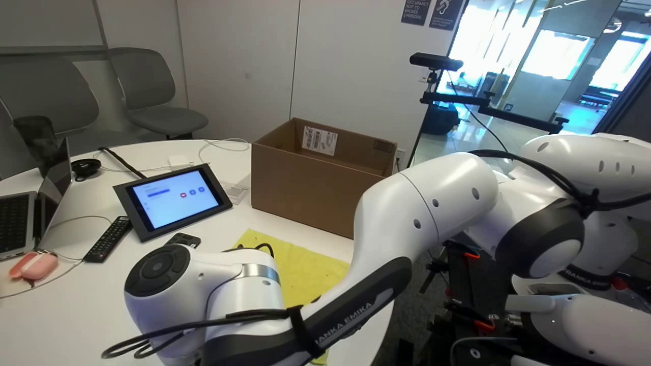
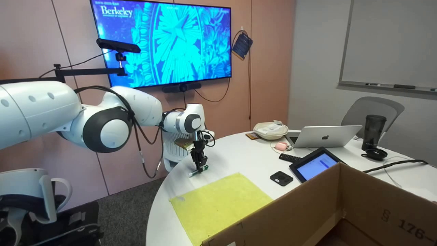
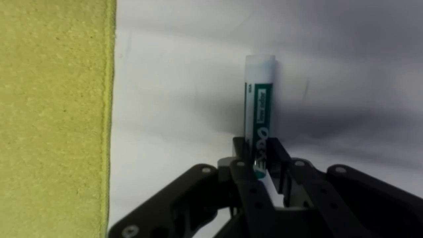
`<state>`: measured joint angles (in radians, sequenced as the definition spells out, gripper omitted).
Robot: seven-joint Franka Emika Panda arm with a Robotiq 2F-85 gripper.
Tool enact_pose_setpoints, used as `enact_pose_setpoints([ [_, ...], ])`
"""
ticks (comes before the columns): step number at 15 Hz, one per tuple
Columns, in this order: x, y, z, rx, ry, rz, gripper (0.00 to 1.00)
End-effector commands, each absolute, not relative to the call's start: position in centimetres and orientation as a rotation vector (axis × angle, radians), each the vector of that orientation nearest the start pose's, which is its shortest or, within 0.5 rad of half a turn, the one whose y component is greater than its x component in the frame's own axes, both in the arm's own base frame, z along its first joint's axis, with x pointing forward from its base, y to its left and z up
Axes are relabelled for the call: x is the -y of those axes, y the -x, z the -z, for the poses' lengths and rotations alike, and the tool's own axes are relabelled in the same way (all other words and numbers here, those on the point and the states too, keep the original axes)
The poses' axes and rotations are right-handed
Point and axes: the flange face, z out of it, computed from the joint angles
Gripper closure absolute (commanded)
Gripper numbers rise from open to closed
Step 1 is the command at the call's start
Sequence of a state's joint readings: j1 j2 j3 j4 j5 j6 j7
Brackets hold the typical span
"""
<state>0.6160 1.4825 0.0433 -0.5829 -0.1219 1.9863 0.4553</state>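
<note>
In an exterior view, a white table (image 2: 235, 153) stands before a screen (image 2: 177, 44) reading "Berkeley"; the arm (image 1: 427, 198) bears "FRANKA EMIKA"; the near-right box (image 2: 290, 218) shows "176"; far left, just beyond the yellow cloth (image 2: 222, 201), the gripper (image 3: 257, 145) pinches a marker (image 3: 261, 99) labelled "EXPO low odor".

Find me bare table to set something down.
A broad patch of tabletop lies between the marker and the long black remote. A narrower strip separates the yellow cloth and cardboard box. Crowded: around the tablet, laptop and pink case.
</note>
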Motion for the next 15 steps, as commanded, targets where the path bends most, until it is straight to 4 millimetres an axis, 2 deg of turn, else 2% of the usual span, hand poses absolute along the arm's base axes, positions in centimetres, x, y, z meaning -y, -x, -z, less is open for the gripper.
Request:
enact_pose_setpoints([
  [1,-44.6,-64.2,-8.3,0.435,3.210,-0.114,0.93],
  [4,-43.0,-65.7,-11.0,0.487,3.207,-0.139,0.93],
  [6,-40.9,-67.3,-13.1,0.507,3.201,-0.143,0.93],
  [10,-34.7,-70.9,-15.7,0.487,3.189,-0.177,0.93],
  [13,-30.2,-72.8,-16.6,0.464,3.192,-0.202,0.93],
  [15,-28.0,-73.5,-16.7,0.469,3.190,-0.223,0.93],
])
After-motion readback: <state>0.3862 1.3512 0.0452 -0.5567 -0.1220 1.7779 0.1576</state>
